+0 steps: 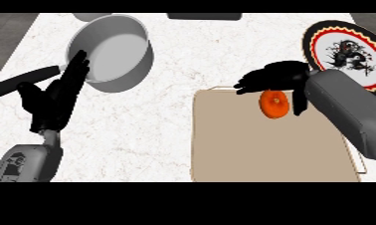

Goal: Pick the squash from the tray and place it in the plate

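White marbled counter (191, 55) — grey floor (13, 30) beside it.

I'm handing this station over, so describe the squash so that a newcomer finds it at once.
Start at the beige tray on the counter's right half. At its upper edge the right hand is just behind a small round squash. It is the only bright orange thing in view.

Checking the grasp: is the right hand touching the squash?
Not yet: in the head view the open right hand is just behind the orange squash, with a gap between thumb and squash.
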{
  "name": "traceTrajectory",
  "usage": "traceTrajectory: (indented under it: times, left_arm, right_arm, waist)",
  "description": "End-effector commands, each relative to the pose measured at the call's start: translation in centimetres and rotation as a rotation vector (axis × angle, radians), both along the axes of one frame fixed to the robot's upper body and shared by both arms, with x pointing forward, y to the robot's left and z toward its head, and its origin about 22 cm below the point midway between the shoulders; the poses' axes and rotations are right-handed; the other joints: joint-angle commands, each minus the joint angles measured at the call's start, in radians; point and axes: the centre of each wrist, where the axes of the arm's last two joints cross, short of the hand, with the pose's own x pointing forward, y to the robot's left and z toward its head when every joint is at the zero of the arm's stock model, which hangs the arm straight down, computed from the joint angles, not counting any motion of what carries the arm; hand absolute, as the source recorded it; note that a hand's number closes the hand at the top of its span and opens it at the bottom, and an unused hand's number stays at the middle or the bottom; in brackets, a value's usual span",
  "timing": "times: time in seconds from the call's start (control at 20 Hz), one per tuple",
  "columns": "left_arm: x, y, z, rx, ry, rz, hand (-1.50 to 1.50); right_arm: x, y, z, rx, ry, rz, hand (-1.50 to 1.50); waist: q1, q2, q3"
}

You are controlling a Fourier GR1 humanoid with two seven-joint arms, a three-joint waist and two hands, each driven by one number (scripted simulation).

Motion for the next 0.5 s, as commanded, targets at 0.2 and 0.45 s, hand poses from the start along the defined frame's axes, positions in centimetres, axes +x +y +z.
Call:
traceTrajectory:
  times: [0.2, 0.45]
  left_arm:
    - [-0.5, -2.2, -1.2, -0.019, 0.067, 0.015, 0.00]
    - [-1.1, 0.9, -2.2, -0.017, 0.075, 0.028, 0.00]
  right_arm:
    - [0.1, 1.1, -2.2, 0.002, 0.047, 0.108, -1.50]
    - [-1.1, 1.7, -3.8, -0.066, 0.056, 0.218, 1.50]
  waist:
    - [-0.011, 0.003, -0.009]
    - [-0.023, -0.001, -0.010]
